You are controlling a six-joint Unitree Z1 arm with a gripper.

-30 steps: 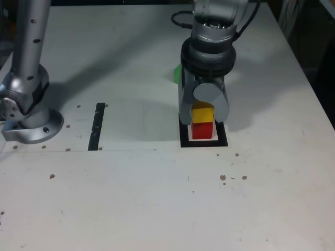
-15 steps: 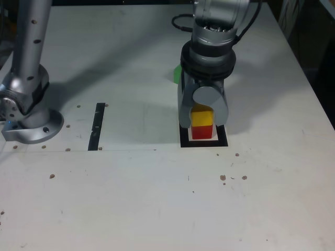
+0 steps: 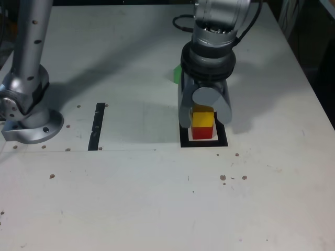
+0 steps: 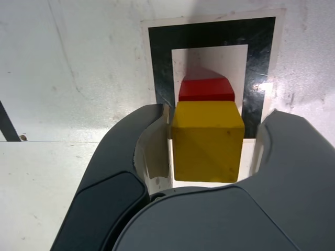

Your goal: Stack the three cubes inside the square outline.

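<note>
A yellow cube (image 3: pixel 202 119) (image 4: pixel 207 141) rests squarely on a red cube (image 3: pixel 201 133) (image 4: pixel 206 90) inside the square outline (image 3: pixel 184 142) (image 4: pixel 159 57). My gripper (image 3: pixel 203 123) (image 4: pixel 212 125) points down over the stack, its fingers on either side of the yellow cube. In the wrist view a narrow gap shows between the cube and one finger pad (image 4: pixel 260 149), so the jaws stand slightly open. A green cube (image 3: pixel 177 74) lies on the table behind the gripper, mostly hidden by it.
A straight black tape strip (image 3: pixel 96 125) lies at the exterior view's left of the outline. My grey arm's base (image 3: pixel 29 117) stands at the far left. The table's right edge (image 3: pixel 314 94) drops off to a dark floor. Small crumbs (image 3: pixel 223 178) dot the front.
The yellow cube came down onto the red cube, hiding more of it. The jaws, shut on the yellow cube before, have spread apart slightly.
</note>
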